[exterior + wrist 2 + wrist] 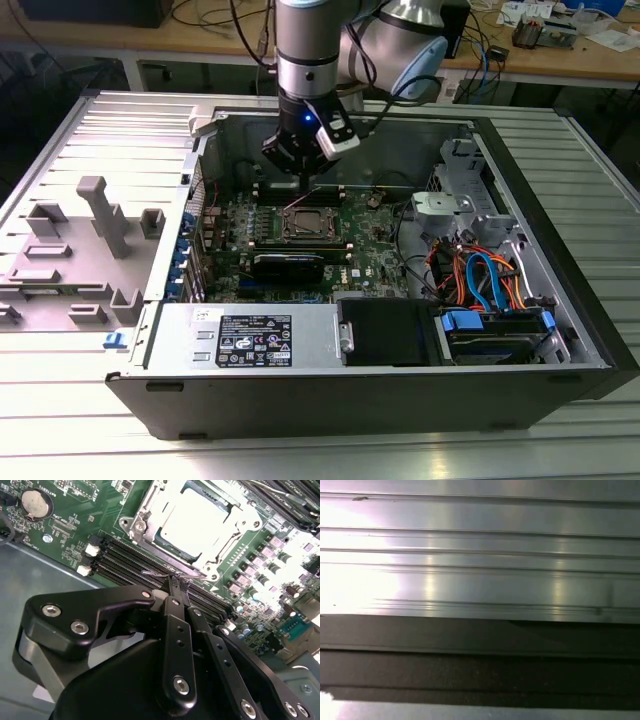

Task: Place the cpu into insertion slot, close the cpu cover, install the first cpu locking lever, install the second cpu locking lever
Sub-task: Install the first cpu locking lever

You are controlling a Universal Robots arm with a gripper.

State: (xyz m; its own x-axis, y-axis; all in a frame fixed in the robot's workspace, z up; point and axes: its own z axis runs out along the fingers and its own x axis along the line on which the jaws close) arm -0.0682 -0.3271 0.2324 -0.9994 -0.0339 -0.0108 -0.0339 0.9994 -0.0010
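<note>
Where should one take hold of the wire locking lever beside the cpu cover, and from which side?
Probably at its looped free end, from above. The locking lever is a thin wire standing up at a slant from the cpu socket's corner, its free end over the memory slots; that bent end leaves room for a hold.

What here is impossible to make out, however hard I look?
1. Second wrist view: glare whitens the cpu, hiding its surface.
2. Same view: whether the shut gripper pinches the wire lever or only touches it; its tips cover the spot.
3. Exterior view: the insertion slot is too small for detail.
</note>
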